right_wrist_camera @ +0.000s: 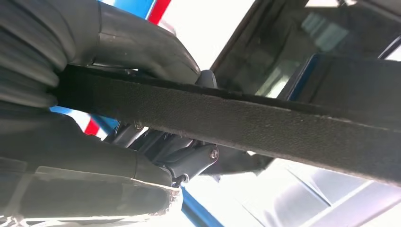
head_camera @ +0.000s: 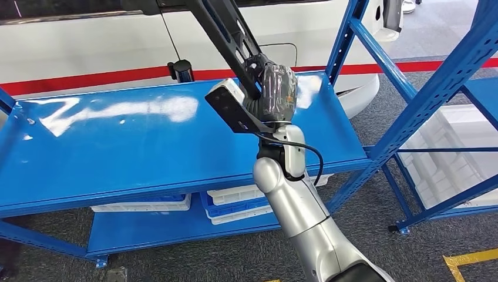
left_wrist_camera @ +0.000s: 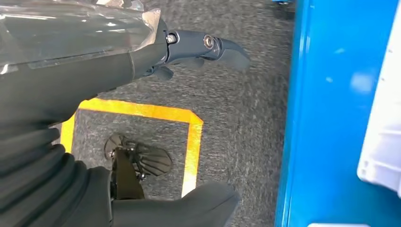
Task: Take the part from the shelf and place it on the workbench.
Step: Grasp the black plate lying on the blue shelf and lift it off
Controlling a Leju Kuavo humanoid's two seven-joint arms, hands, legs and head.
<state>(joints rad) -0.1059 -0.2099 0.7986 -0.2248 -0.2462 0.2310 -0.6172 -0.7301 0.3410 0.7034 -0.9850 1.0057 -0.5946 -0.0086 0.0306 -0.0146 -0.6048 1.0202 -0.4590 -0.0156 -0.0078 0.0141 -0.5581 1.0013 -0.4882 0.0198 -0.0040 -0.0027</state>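
Head view showed the right hand raised above the top shelf board of the blue rack, its fingers closed around a long black part that ran up and away out of the frame. Right wrist view confirmed the grip: the right hand's thumb and fingers wrapped a flat, rough-edged black strip that passed across the hand and on beyond it. The part was therefore held in the air, apart from the shelf surface. Left wrist view showed the left hand hanging over grey carpet with yellow floor tape, its fingers loosely extended and holding nothing. By my judgement, the pick-up was done and the carry was in hand; the next move calls for turning away from the rack toward the workbench, which could not be seen. The part's length is the concern: its far end was out of sight, and the rack's slanted blue upright stood near on the right, with a white vehicle body close behind the shelf. Open room lay toward the robot over the carpet, so drawing the part back before swinging would seem safest.
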